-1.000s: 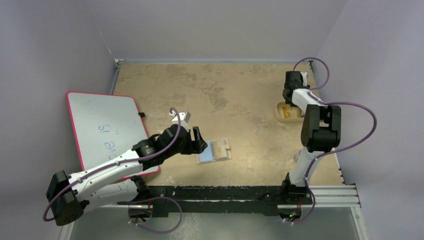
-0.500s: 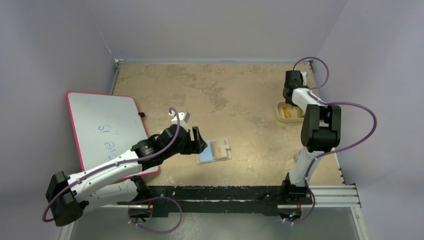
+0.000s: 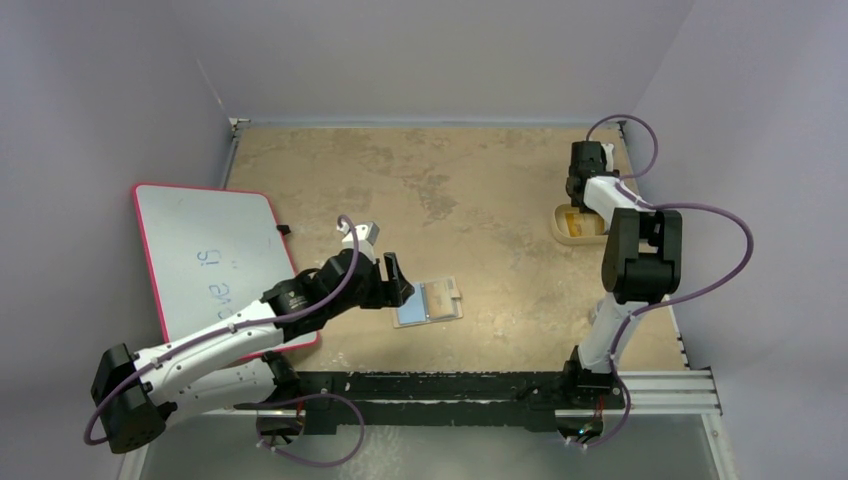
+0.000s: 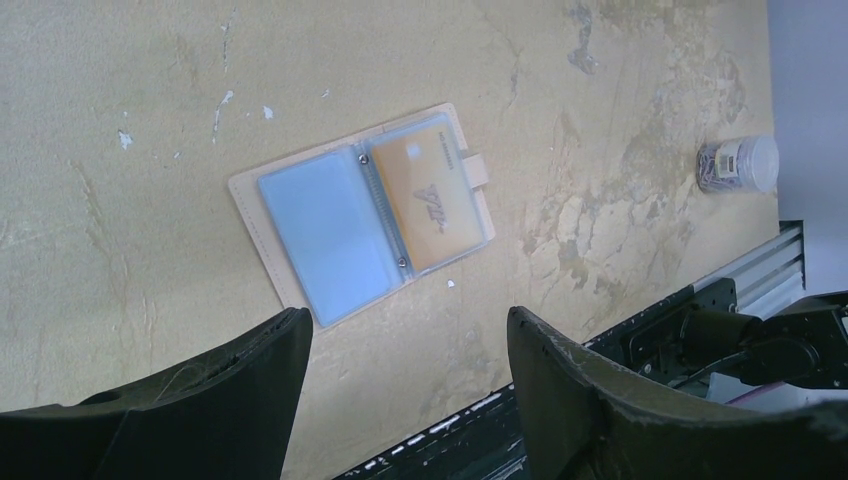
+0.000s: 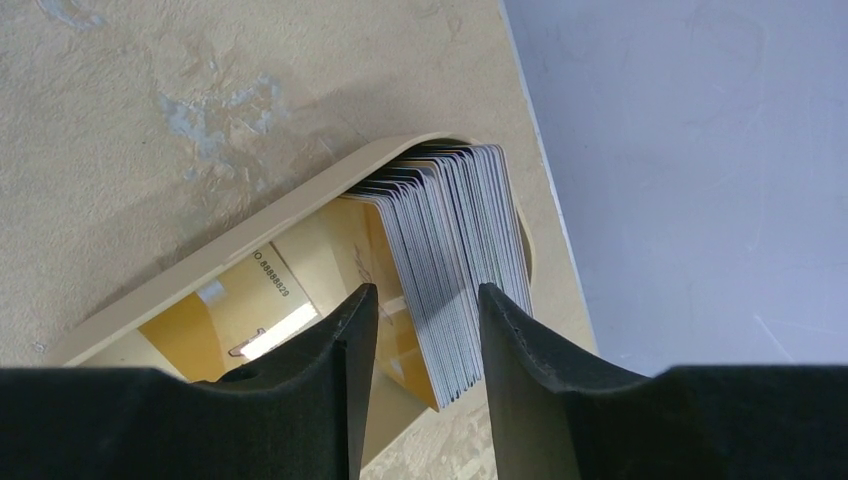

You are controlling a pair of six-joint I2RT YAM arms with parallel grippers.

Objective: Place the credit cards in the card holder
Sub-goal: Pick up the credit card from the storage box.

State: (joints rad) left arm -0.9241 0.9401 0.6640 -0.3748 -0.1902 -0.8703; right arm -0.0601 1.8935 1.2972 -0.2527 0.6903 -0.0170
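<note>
The card holder [image 3: 430,301] lies open and flat on the table, blue lining up, with one gold card [image 4: 436,195] in its right pocket. My left gripper [image 3: 392,279] hovers just left of it, open and holding nothing; the card holder [image 4: 362,211] shows beyond the fingertips. At the far right, my right gripper [image 3: 579,212] points down into a shallow tan tray [image 3: 560,232]. A stack of credit cards [image 5: 455,255] leans on edge there over flat gold cards [image 5: 240,305]. The right gripper [image 5: 425,305] is open, its fingers straddling the stack's lower corner.
A whiteboard with a pink rim [image 3: 210,255] lies at the left, under the left arm. A small jar with a white lid [image 4: 738,163] stands on the table. The black rail [image 3: 450,385] runs along the near edge. The right wall is close behind the tray [image 5: 250,245].
</note>
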